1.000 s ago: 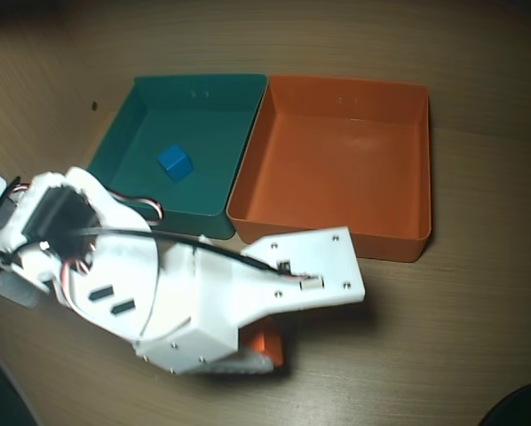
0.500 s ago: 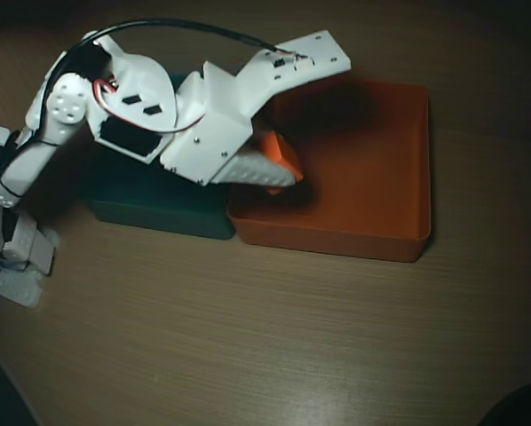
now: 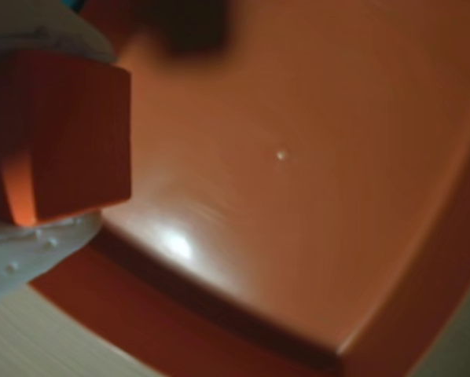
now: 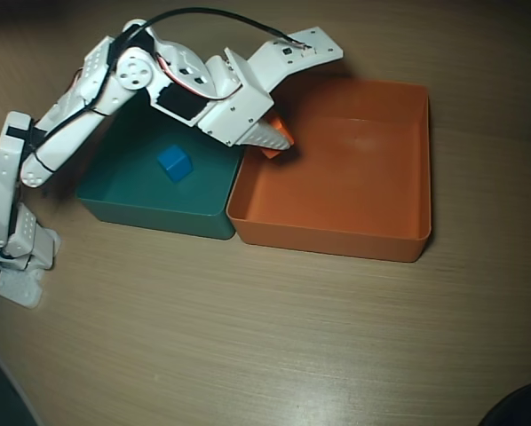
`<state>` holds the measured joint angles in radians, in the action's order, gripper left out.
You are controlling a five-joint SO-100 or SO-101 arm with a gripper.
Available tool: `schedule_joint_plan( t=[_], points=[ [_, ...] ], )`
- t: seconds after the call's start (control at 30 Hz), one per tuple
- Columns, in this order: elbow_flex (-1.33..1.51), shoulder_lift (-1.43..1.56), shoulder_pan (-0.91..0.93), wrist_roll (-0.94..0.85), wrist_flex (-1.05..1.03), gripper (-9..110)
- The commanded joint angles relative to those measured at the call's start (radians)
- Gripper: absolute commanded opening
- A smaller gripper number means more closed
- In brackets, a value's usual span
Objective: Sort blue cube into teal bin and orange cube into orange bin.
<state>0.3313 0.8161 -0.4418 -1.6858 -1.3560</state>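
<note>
Holding orange cube (image 3: 58,141) tilted, gripper (image 4: 277,142) over orange bin (image 4: 354,200)

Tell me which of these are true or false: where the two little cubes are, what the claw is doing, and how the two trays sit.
1. The blue cube lies inside the teal bin. True.
2. The orange cube rests on the floor of the orange bin. False: it is held in the gripper, above the bin's far-left part in the overhead view.
3. The gripper is empty. False: it is shut on the orange cube.
4. The two bins stand side by side, walls touching. True.
5. The orange bin holds a cube on its floor. False: its floor is bare.
</note>
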Motion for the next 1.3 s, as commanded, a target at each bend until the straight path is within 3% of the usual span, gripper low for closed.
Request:
schedule_joint_plan(
  t=[0.0,0.57,0.67,1.03,1.27],
  points=[
    [-0.081,0.003,-0.014,0.006,0.012,-6],
    [-0.46,-0.284,-0.018,0.008,0.014,-5],
    [-0.485,-0.301,-0.018,0.008,0.014,2],
    [-0.489,-0.301,-0.005,0.008,0.014,43],
    [-0.489,-0.288,-0.003,0.008,0.014,45]
  ],
)
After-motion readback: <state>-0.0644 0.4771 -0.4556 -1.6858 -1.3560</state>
